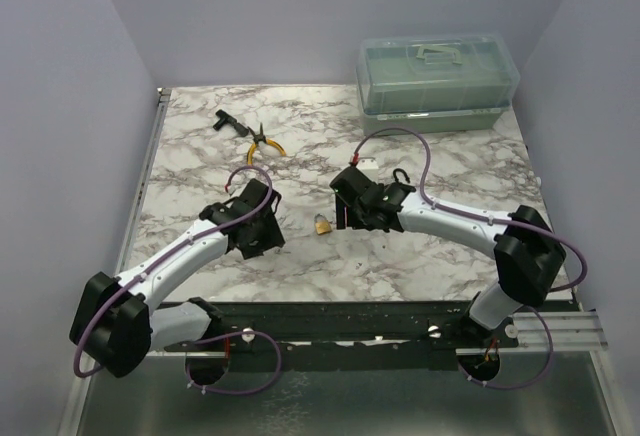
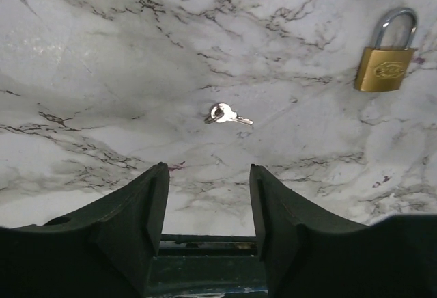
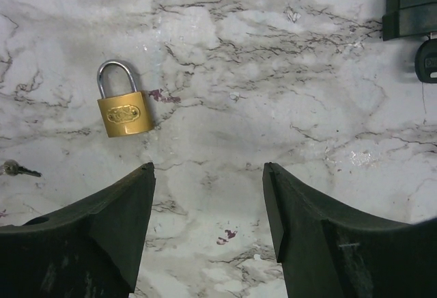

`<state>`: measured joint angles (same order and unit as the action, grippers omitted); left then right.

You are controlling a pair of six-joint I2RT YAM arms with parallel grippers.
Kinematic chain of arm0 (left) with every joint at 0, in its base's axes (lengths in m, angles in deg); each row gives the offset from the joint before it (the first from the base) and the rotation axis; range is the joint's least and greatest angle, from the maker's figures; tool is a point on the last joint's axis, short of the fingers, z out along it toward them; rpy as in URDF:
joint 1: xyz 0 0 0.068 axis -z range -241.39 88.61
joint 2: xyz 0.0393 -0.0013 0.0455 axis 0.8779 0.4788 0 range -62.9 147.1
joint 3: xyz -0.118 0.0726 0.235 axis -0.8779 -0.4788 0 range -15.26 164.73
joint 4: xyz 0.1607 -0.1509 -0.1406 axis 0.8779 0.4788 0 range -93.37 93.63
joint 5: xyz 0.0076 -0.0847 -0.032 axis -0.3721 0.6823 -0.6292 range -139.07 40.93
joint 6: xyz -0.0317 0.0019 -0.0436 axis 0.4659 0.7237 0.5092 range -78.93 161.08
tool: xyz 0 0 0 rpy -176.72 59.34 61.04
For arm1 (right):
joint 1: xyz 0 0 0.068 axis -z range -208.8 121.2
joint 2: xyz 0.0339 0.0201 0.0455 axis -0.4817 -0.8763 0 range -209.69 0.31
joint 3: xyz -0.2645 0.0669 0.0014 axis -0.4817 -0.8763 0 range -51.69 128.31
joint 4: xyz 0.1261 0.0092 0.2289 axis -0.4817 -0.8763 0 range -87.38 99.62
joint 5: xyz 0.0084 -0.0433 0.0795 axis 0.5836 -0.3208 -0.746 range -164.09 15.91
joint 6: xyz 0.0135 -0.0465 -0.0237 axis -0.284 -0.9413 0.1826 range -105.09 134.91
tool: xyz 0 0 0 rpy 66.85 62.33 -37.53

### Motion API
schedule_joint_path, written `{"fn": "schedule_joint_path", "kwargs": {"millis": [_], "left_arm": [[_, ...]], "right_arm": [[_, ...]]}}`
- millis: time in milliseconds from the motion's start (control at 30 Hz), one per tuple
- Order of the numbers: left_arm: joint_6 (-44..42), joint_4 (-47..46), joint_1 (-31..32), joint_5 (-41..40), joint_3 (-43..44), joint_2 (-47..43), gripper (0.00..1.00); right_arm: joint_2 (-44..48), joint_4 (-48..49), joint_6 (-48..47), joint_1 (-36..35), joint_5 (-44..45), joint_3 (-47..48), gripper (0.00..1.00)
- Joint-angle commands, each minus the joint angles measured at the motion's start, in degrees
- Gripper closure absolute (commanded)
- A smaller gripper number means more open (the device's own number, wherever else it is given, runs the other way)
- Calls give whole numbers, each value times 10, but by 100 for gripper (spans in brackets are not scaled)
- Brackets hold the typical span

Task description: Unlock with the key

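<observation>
The tiny silver key (image 2: 229, 115) lies flat on the marble table (image 2: 102, 72), a short way ahead of my left gripper (image 2: 208, 169). That gripper's jaws stand apart with nothing between them. The small brass padlock (image 2: 384, 62) lies on its side, up and to the right of the key. In the right wrist view the padlock (image 3: 124, 110) sits up and to the left of my right gripper (image 3: 208, 167), which is open over bare marble. The key (image 3: 13, 169) shows at that view's left edge. From above, the padlock (image 1: 322, 224) lies between the two grippers.
Yellow-handled pliers (image 1: 265, 143) and a small black tool (image 1: 225, 123) lie at the back left. A translucent green lidded box (image 1: 437, 81) stands at the back right. A black part with white lettering (image 3: 410, 1) shows at the right wrist view's top right corner.
</observation>
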<state>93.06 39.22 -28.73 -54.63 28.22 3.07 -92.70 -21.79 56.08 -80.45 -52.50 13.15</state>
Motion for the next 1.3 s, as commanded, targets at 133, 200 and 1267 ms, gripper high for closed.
{"fn": "schedule_joint_path", "kwargs": {"millis": [133,200,1267], "left_arm": [[1,-80,18,-16,-44,28,50],[-4,-95,20,-16,-50,37,52],[-52,-193,21,-25,-70,127,100]], "right_arm": [[28,10,8,2,20,-24,31],[29,5,8,2,21,-22,31],[41,7,5,2,8,-37,35]]}}
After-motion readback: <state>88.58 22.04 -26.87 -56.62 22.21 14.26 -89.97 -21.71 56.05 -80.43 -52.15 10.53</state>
